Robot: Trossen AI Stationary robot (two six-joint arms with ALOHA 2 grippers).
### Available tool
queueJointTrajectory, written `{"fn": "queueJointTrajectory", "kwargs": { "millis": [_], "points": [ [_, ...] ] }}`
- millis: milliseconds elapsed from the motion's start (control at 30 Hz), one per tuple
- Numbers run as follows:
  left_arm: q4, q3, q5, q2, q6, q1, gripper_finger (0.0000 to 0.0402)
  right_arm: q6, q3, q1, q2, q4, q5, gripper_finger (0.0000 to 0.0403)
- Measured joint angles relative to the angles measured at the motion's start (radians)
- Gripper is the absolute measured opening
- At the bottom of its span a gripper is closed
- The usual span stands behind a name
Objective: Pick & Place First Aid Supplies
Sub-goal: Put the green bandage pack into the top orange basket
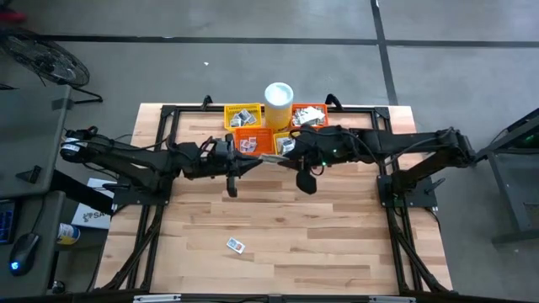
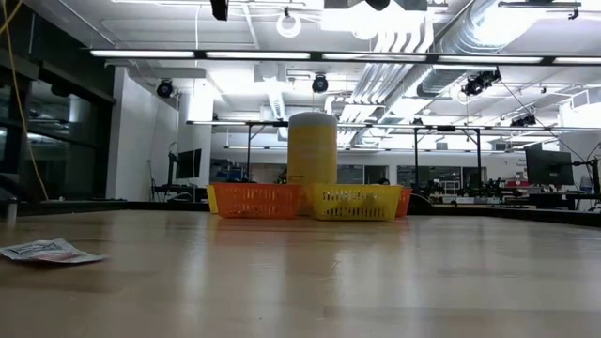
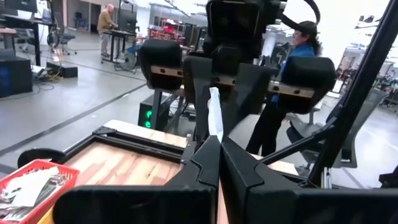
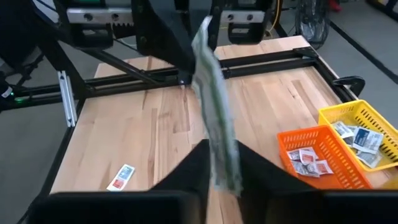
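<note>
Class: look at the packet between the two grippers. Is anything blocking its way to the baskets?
Nothing visible. The left gripper pinches and the right gripper is closing on the packet in mid-air beside the baskets, with only open space between them.

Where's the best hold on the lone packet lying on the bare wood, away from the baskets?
Take the packet across its short width, coming straight down: it lies flat and askew on the table, so rotate to match its angle and pinch its long edges.
</note>
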Motion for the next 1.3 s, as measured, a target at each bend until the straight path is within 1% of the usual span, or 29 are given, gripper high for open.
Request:
{"fn": "queueJointTrajectory", "kwargs": {
  "millis": [100, 167, 300, 533, 700, 867, 967, 1133, 1233, 1300],
  "points": [
    [-0.002, 0.0, 0.0, 0.0, 0.0, 0.0, 0.0, 0.0, 0.0, -0.01, -0.018, -0.01, 0.0, 0.002],
    [0.001, 0.0, 0.0, 0.0, 0.0, 0.0, 0.0, 0.0, 0.0, -0.021, -0.032, -0.015, -0.001, 0.0005],
    [0.001, 0.0, -0.014, 0.0, 0.0, 0.0, 0.0, 0.003, 0.0, -0.04, -0.049, -0.036, -0.023, 0.0002],
    [0.006, 0.0, -0.017, 0.0, 0.0, 0.0, 0.0, 0.001, 0.0, -0.041, -0.052, -0.038, -0.062, 0.0001],
    [0.006, 0.0, -0.02, 0.0, -0.001, 0.0, 0.0, -0.002, 0.0, -0.041, -0.052, -0.036, -0.056, 0.0001],
    [0.0, 0.0, -0.05, 0.0, -0.001, 0.0, 0.0003, -0.008, 0.0, -0.042, -0.052, -0.034, -0.053, 0.0],
    [0.0, 0.0, -0.052, 0.0, 0.019, 0.0, 0.0025, -0.007, 0.0, -0.052, -0.052, -0.034, -0.051, 0.0],
    [-0.001, 0.0, -0.069, 0.0, 0.03, -0.002, 0.0105, -0.004, 0.0, -0.085, -0.052, -0.06, -0.046, 0.0],
    [-0.009, 0.0, -0.12, 0.0, 0.029, -0.002, 0.0153, 0.0, 0.0, -0.112, -0.052, -0.1, -0.027, 0.0],
    [-0.049, -0.001, -0.164, -0.02, 0.028, -0.002, 0.0176, -0.001, 0.0, -0.139, -0.052, -0.154, 0.003, 0.0]
  ]
}}
